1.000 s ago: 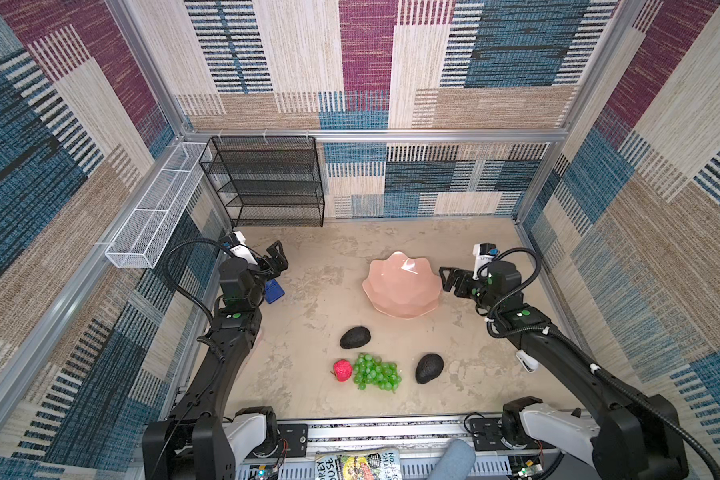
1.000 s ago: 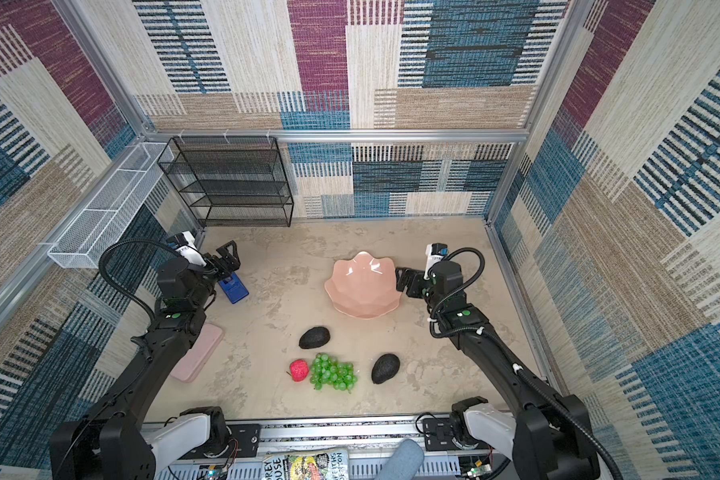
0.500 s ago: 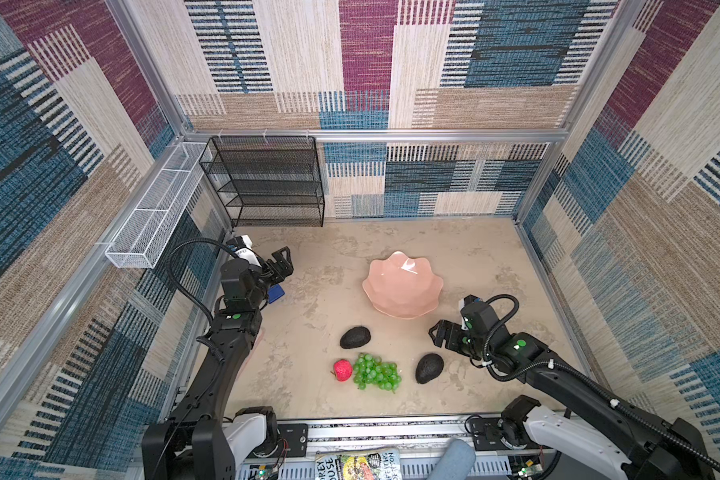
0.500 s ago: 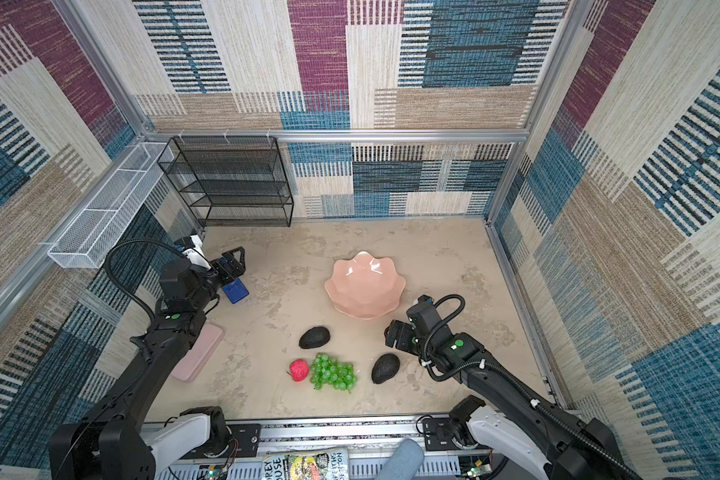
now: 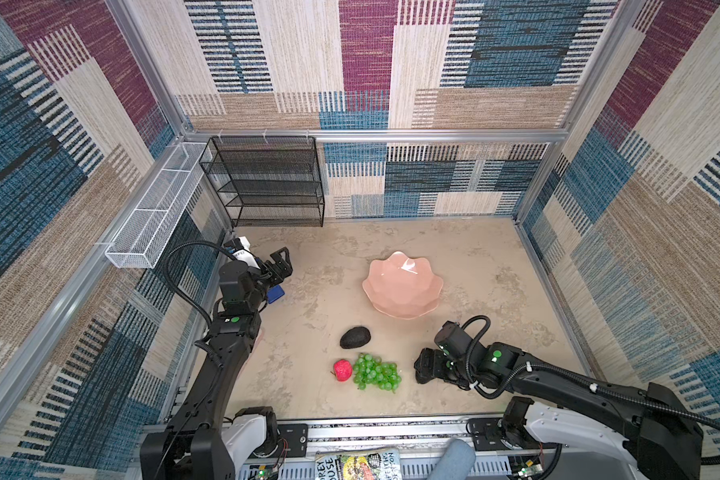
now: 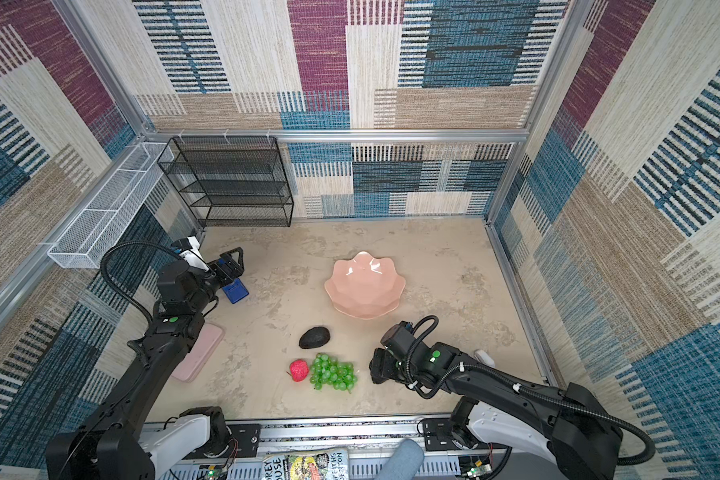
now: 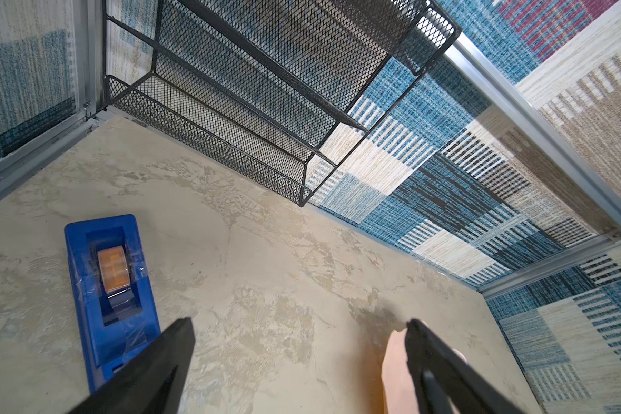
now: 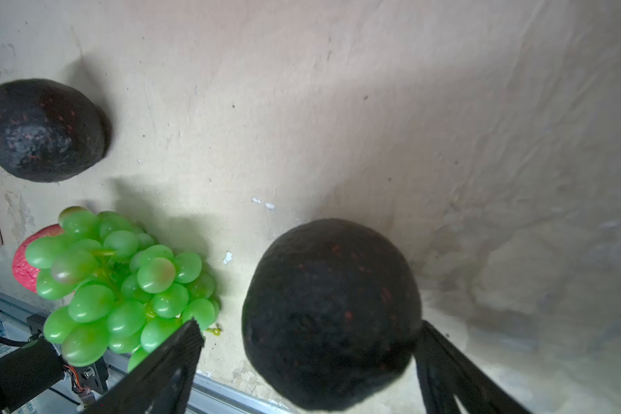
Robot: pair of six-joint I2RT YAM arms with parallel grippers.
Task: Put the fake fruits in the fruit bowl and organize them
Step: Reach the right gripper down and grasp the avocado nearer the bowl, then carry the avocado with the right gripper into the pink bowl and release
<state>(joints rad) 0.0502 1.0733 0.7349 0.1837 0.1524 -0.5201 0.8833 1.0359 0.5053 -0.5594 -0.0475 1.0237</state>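
The pale-pink scalloped fruit bowl [image 5: 371, 286] [image 6: 333, 286] stands empty, right of the middle. In front of it lie a dark avocado [image 5: 355, 337], a red fruit [image 5: 342, 370] and green grapes [image 5: 377, 372]. My right gripper [image 5: 422, 370] [image 6: 377, 368] is low at the front right and hides a second avocado in both top views. The right wrist view shows that avocado [image 8: 332, 312] between the open fingers of the gripper [image 8: 309, 326], with a gap on the grapes' [image 8: 122, 286] side. My left gripper [image 5: 281, 266] [image 7: 300, 322] hangs open and empty at the back left.
A blue tape dispenser [image 5: 276, 293] [image 7: 112, 286] lies just below the left gripper. A black mesh rack [image 5: 267, 183] stands against the back wall. A white wire basket [image 5: 154, 216] hangs on the left wall. A pink pad [image 6: 200, 349] lies under the left arm.
My right arm swung from beside the bowl toward the front and came down around the front-right avocado. The left gripper shifted slightly and stays open.
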